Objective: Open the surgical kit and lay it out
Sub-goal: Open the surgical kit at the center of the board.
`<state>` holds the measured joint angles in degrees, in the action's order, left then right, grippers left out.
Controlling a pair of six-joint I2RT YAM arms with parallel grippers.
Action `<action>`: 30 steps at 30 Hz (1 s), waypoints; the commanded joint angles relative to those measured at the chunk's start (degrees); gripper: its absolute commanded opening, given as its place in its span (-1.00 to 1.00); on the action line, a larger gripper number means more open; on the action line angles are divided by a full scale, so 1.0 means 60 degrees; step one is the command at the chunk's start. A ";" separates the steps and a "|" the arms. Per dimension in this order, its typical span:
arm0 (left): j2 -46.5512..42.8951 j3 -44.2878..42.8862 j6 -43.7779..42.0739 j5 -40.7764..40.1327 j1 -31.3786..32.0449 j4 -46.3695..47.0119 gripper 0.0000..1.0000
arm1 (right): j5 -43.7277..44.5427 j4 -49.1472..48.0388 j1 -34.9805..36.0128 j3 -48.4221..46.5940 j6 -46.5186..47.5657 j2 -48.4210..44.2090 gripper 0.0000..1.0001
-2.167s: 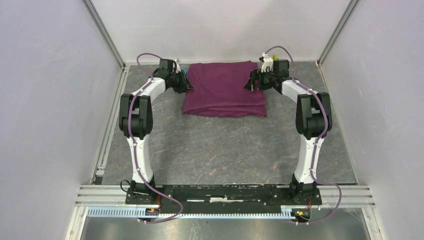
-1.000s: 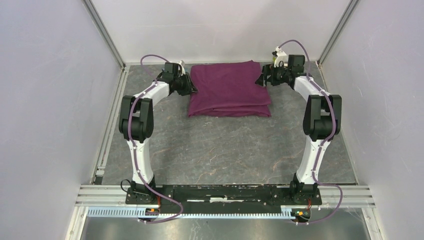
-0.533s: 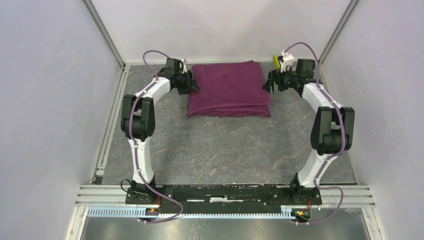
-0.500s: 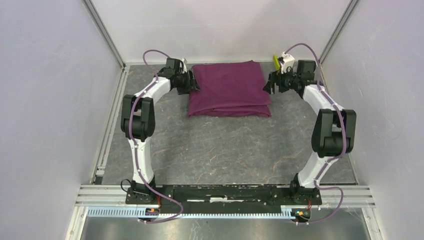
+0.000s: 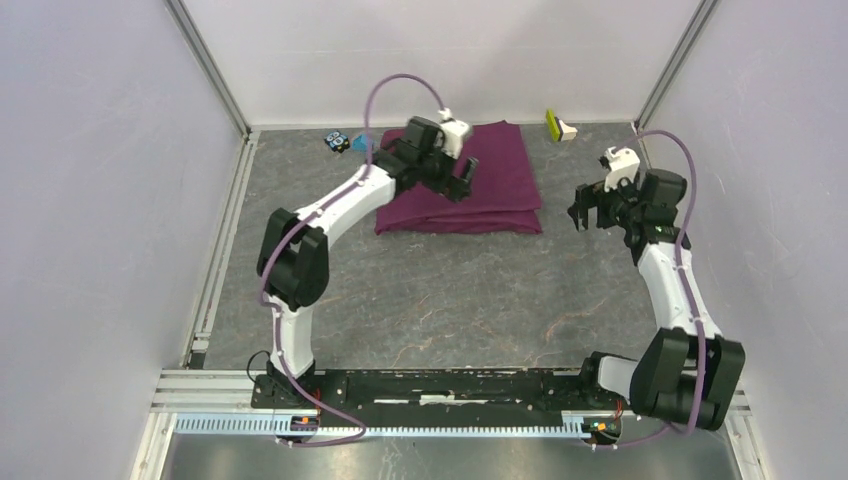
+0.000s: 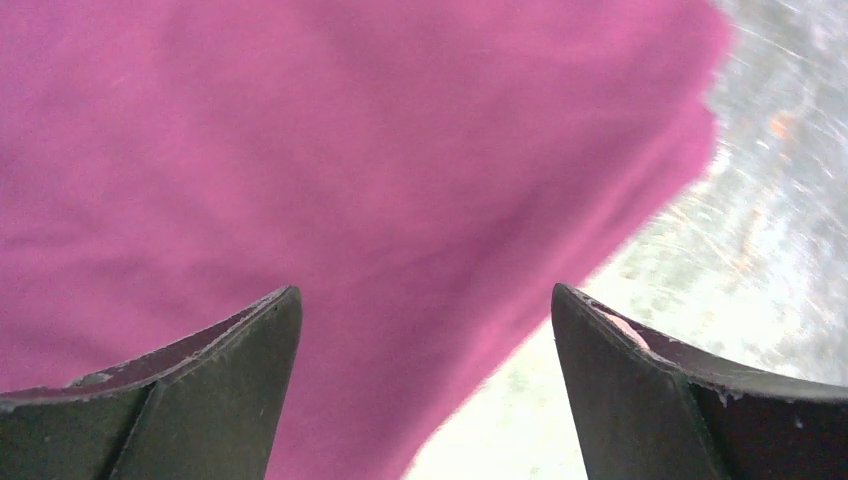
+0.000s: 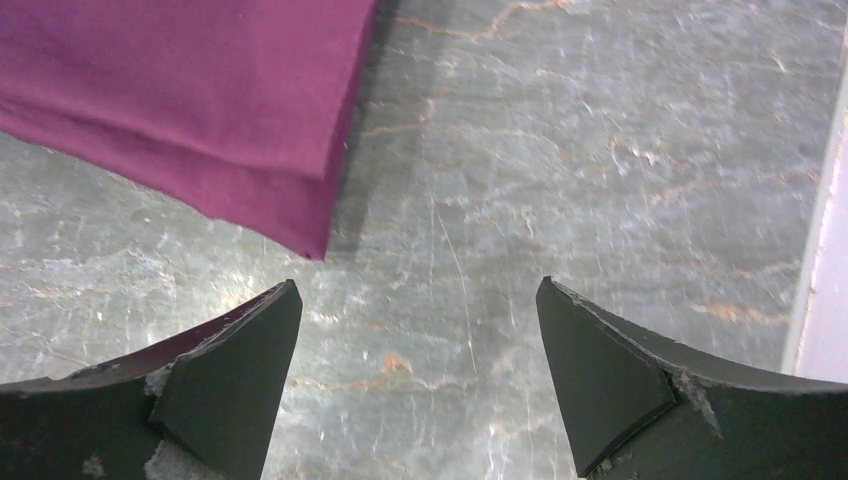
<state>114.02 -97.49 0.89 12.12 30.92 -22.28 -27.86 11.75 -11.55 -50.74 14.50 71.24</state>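
Swinging in over the folded purple cloth wrap (image 5: pixel 505 175), the left hand (image 5: pixel 462 185) has sprung wide; the right hand (image 5: pixel 588 215), also spread, has backed off. Unwrapping likely starts next.

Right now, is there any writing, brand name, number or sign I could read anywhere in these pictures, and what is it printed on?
No text can be read in any view.
The purple cloth wrap is plain, with no print showing.
The small black-and-blue object at the back edge is too small to tell.
The yellow-and-white object near the far right corner is also too small.
The stone-patterned table shows veins only, no lettering.
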 commanded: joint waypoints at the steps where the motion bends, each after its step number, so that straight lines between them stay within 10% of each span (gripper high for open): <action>1: 0.0260 -0.0824 -0.1775 -0.0130 0.1004 0.0154 1.00 | 0.0183 0.0088 -0.0433 0.0672 0.0352 -0.0913 0.91; 12: 0.1015 -0.1940 -0.2197 -0.1852 0.1925 -0.0338 0.91 | -0.0979 0.0415 -0.0641 0.1449 0.0694 -0.0874 0.91; 30: -0.1816 0.1742 0.0944 -0.1143 -0.1358 0.0768 1.00 | -0.0522 -0.3232 0.1425 -0.1462 -0.3220 0.3147 0.96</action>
<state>106.08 -91.53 2.35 1.13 22.28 -21.56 -32.93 -0.71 -3.51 -54.65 2.96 84.88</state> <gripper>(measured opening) 0.994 0.979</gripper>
